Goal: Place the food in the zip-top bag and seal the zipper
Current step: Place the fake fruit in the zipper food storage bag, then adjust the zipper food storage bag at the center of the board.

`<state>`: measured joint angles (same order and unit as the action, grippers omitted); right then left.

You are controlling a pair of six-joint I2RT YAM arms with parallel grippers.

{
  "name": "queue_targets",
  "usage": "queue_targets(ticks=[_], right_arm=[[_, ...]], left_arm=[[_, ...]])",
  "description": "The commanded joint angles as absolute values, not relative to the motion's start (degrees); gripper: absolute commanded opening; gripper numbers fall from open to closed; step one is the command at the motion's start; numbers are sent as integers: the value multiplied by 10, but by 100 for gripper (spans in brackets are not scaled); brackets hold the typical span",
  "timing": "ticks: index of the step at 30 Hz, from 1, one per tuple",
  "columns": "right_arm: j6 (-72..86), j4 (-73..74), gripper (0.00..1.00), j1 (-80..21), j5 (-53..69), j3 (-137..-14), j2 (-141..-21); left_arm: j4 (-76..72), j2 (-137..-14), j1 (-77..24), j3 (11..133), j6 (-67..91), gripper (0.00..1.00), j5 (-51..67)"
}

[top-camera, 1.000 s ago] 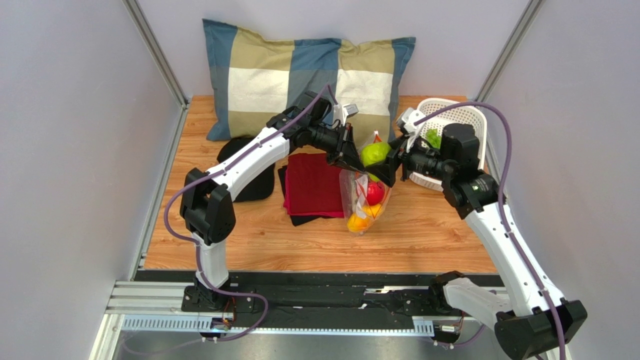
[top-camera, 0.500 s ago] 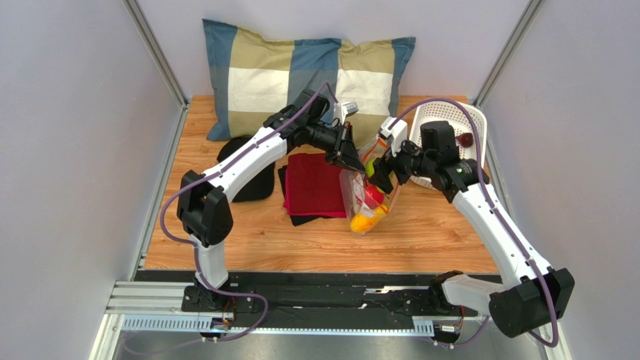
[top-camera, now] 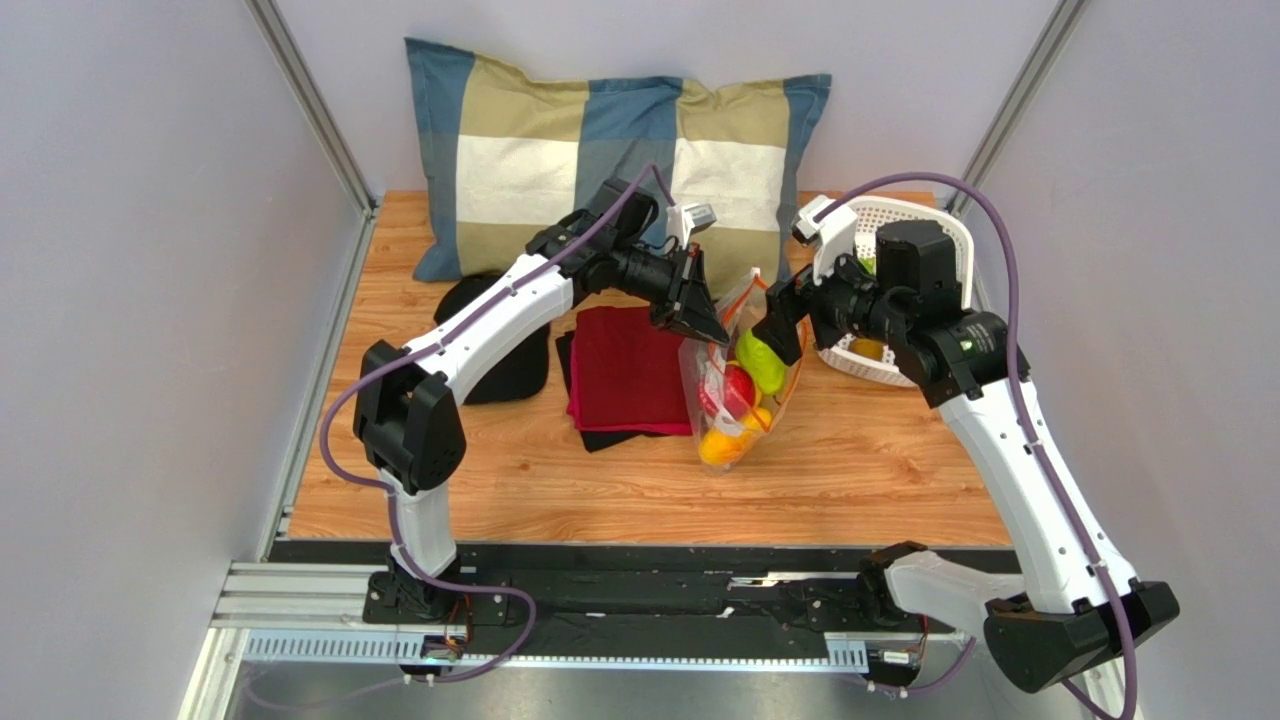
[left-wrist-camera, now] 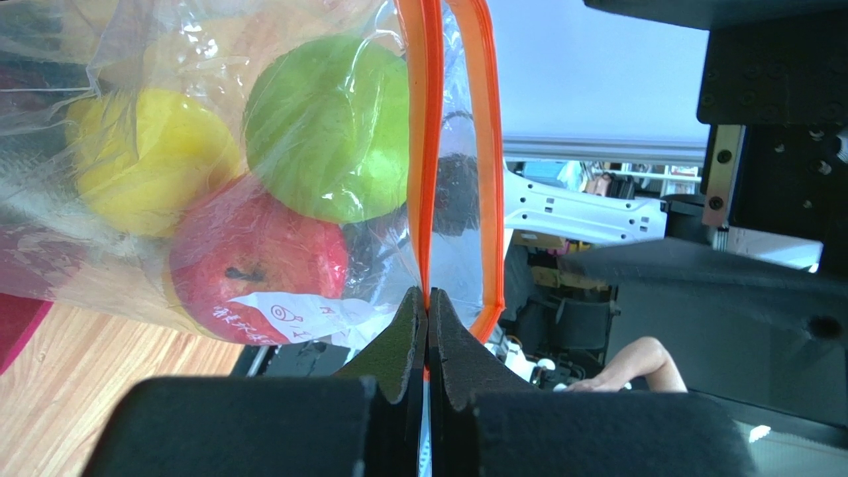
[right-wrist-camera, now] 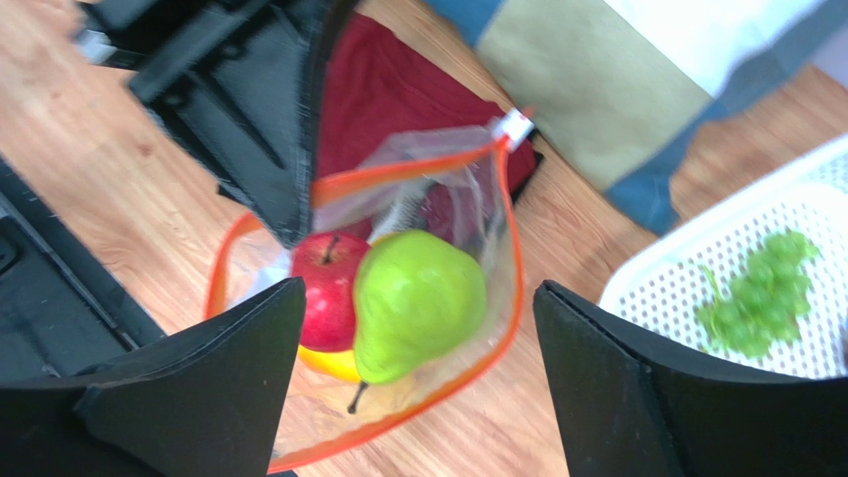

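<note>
Now, with the left gripper (left-wrist-camera: 428,298) clamped on the orange-red zipper strip (left-wrist-camera: 426,149), holding the clear crinkly plastic bag (top-camera: 733,393) open with the green pear (top-camera: 759,362) inside, move your right gripper (right-wrist-camera: 418,293), jaws apart and empty, to the green grape bunch (right-wrist-camera: 761,308) in the white perforated basket (right-wrist-camera: 662,288).

In the zip-top bag (right-wrist-camera: 470,189) the pear (right-wrist-camera: 418,298) rests beside the apple (right-wrist-camera: 323,293). The cloth (top-camera: 624,368) lies on my left of it. The grape bunch (right-wrist-camera: 761,303) lies in the basket (right-wrist-camera: 672,293) on my right, with the pillow (top-camera: 601,150) behind.
</note>
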<state>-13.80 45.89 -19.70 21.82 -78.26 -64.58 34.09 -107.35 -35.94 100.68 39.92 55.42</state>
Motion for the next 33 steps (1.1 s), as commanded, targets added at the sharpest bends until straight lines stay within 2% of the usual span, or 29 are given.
queue_targets(ticks=[1, 4, 7, 8, 9, 10, 15, 18, 22, 28, 33], right_arm=[[-102, 499, 86, -198, 115, -770, -645], [-93, 526, 80, -199, 126, -765, -658], [-82, 552, 54, -195, 144, -761, -675], [-79, 560, 24, -193, 155, -769, -680], [-76, 570, 4, -181, 173, -776, -680], [-72, 590, 0, -173, 215, -787, -675], [-39, 574, 0, -158, 307, -812, -571], [-13, 575, 0, -158, 323, -820, -552], [-25, 590, 0, -158, 290, -789, -583], [-104, 606, 0, -158, 311, -726, -650], [-132, 611, 0, -156, 308, -772, -657]], left_arm=[[343, -1034, -357, 1028, 381, 0, 559], [356, -1031, -357, 1027, 370, 0, 549], [372, -1030, -357, 1027, 359, 0, 545], [383, -1027, -358, 1027, 355, 0, 543], [390, -1024, -358, 1027, 352, 0, 541], [399, -1021, -362, 1029, 348, 0, 542], [513, -970, -381, 1085, 244, 0, 521], [549, -947, -383, 1103, 225, 0, 500], [603, -968, -383, 1115, 199, 0, 418], [602, -1023, -384, 1066, 210, 0, 463], [617, -1033, -382, 1079, 183, 0, 471]])
